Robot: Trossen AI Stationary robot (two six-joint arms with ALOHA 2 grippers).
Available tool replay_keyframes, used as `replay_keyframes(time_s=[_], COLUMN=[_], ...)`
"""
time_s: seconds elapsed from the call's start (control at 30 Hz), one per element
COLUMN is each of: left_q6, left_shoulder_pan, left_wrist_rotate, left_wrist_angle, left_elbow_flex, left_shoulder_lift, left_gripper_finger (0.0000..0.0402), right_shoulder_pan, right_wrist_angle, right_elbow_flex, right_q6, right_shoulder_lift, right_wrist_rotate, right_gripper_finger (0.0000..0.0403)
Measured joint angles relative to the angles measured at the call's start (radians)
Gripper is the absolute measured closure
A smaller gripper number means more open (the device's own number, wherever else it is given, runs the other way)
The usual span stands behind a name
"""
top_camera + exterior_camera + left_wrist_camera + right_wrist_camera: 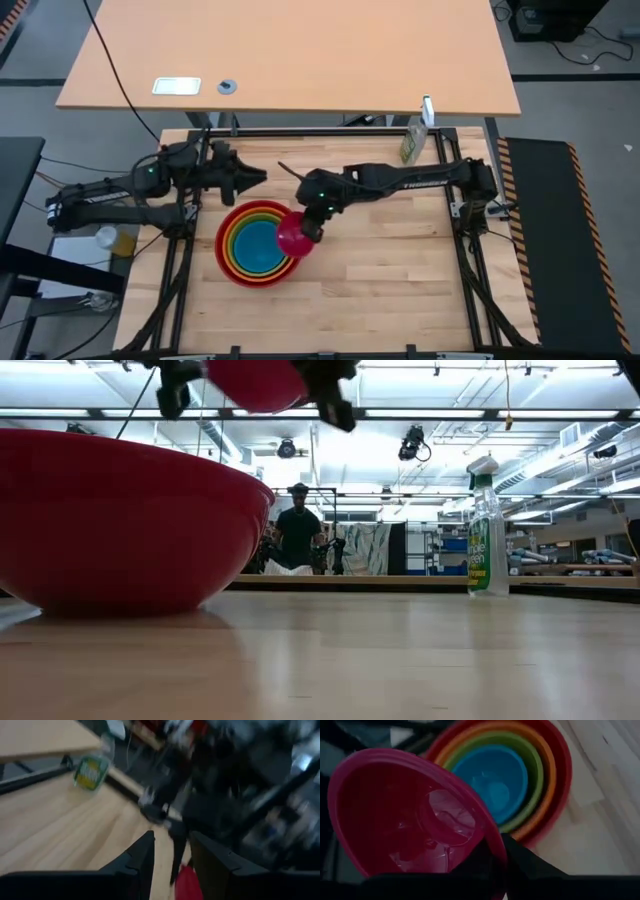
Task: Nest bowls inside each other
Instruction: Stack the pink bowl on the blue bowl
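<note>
A stack of nested bowls (250,245) sits on the wooden table left of centre: red outermost, then orange, yellow and green, with blue innermost (492,780). In the low view the stack's red wall (110,520) fills the left. A small pink bowl (293,238) hangs over the stack's right rim, with my right gripper (310,228) shut on it. My left gripper (252,178) waits open above the table's far left, beyond the stack, its fingers (145,852) apart with nothing between them. My right gripper pinches the pink bowl's rim (490,845) between its two fingers, one finger inside the bowl and one (525,862) outside. The fingers slant down from the table's right side. The bowl is lifted clear of table and stack and is tilted, its opening toward the wrist camera.
A green spray bottle (412,143) stands at the table's far right edge and shows in the low view as well (487,530). A larger desk (290,60) lies beyond the far edge. A person (298,535) stands in the room behind. Bare wood (400,270) lies right of the stack.
</note>
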Motion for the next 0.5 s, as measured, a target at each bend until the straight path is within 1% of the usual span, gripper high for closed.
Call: replay_keyframes(time_s=[0.07,0.17,0.2,0.23,0.3,0.4,0.5], left_q6=[0.075,0.156,0.165,0.165,0.145,0.097,0.047], left_shoulder_pan=[-0.033,-0.089,-0.108,-0.125,-0.147,-0.167,-0.191], left_wrist_rotate=[-0.036,-0.179,-0.227,-0.267,-0.301,-0.304,-0.305], left_wrist_angle=[-0.175,-0.439,-0.501,-0.549,-0.627,-0.688,-0.727], left_elbow_flex=[0.082,0.221,0.262,0.299,0.356,0.403,0.413], left_shoulder_lift=[0.006,0.023,0.028,0.029,0.027,0.024,0.019], left_gripper_finger=[0.0271,0.0272,0.0272,0.0272,0.0272,0.0272,0.0272], right_shoulder_pan=[0.000,0.001,0.001,0.001,0.001,-0.007,-0.019], right_wrist_angle=[0.027,0.117,0.148,0.188,0.278,0.367,0.409], right_elbow_flex=[0.000,0.000,-0.001,-0.002,-0.001,0.000,0.000], right_q6=[0.022,0.072,0.090,0.111,0.151,0.167,0.129], right_shoulder_lift=[0.027,0.082,0.099,0.118,0.149,0.192,0.237], right_wrist_rotate=[0.000,0.004,0.007,0.011,0.022,0.022,-0.023], right_gripper_finger=[0.0369,0.0373,0.0375,0.0376,0.0377,0.0375,0.0363])
